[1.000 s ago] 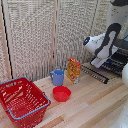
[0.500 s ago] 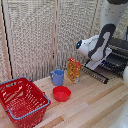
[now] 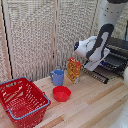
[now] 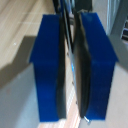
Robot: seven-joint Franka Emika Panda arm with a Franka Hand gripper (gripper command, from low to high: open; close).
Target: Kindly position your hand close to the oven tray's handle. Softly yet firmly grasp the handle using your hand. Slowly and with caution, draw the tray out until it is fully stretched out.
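The black oven (image 3: 119,50) stands at the exterior view's right edge. Its tray (image 3: 102,74), a dark rack of thin bars, sticks out of the oven front, low over the table. My white arm bends down from above and the hand (image 3: 93,66) sits at the tray's outer edge. In the wrist view the two blue fingers (image 4: 50,70) are pressed close together on a thin dark bar (image 4: 68,30), the tray's handle; the hand (image 4: 74,65) is shut on it. The handle itself is hidden by the hand in the exterior view.
An orange carton (image 3: 74,70) stands just beside the tray's outer end. A blue mug (image 3: 58,77) and a red bowl (image 3: 62,93) stand on the wooden table (image 3: 95,107). A red wire basket (image 3: 21,100) sits at the exterior view's left. A slatted screen (image 3: 45,35) stands behind.
The arm has shifted a little toward the exterior view's left, and the tray has come further out of the oven with it. The other objects have not moved.
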